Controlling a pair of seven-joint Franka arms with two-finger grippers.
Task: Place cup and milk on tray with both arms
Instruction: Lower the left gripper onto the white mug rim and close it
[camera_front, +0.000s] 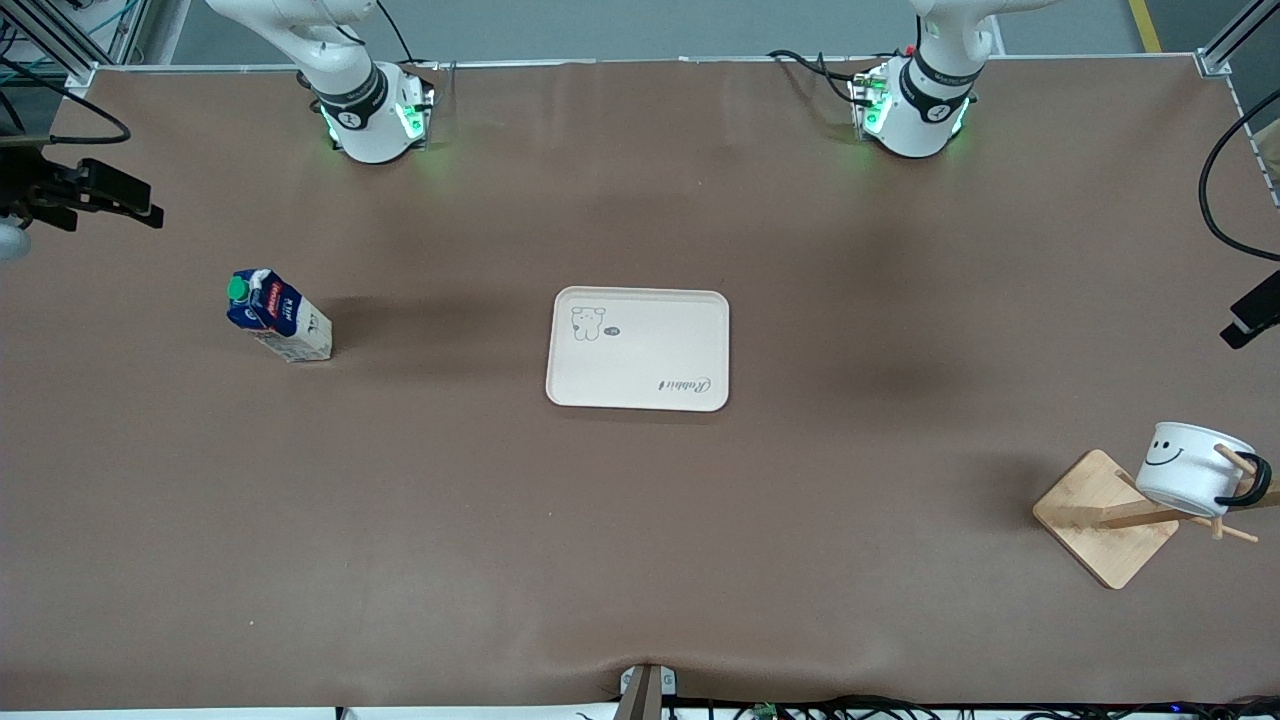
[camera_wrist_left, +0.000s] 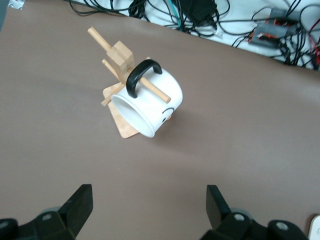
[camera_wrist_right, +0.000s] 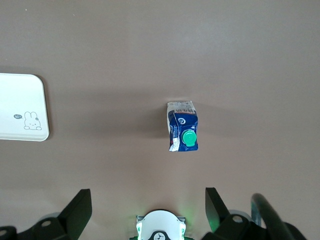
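Both end effectors are spread and empty: left end effector (camera_wrist_left: 148, 212) over the peg-hung cup (camera_wrist_left: 147, 103), right end effector (camera_wrist_right: 148, 212) over the milk (camera_wrist_right: 182, 126), tray (camera_front: 640, 398) between.

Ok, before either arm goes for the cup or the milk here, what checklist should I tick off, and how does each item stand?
1. Tray bare and ready to receive: ok, nothing lies on it.
2. Milk upright and free to grasp: ok, it stands alone toward the right arm's end of the table.
3. Cup reachable: not ok for a plain lift; it hangs by its handle on a peg of the wooden stand.
4. Left gripper open: ok, fingers spread, over the table near the cup.
5. Right gripper open: ok, fingers spread, above the milk.
6. Milk cap shut tight: cannot tell.
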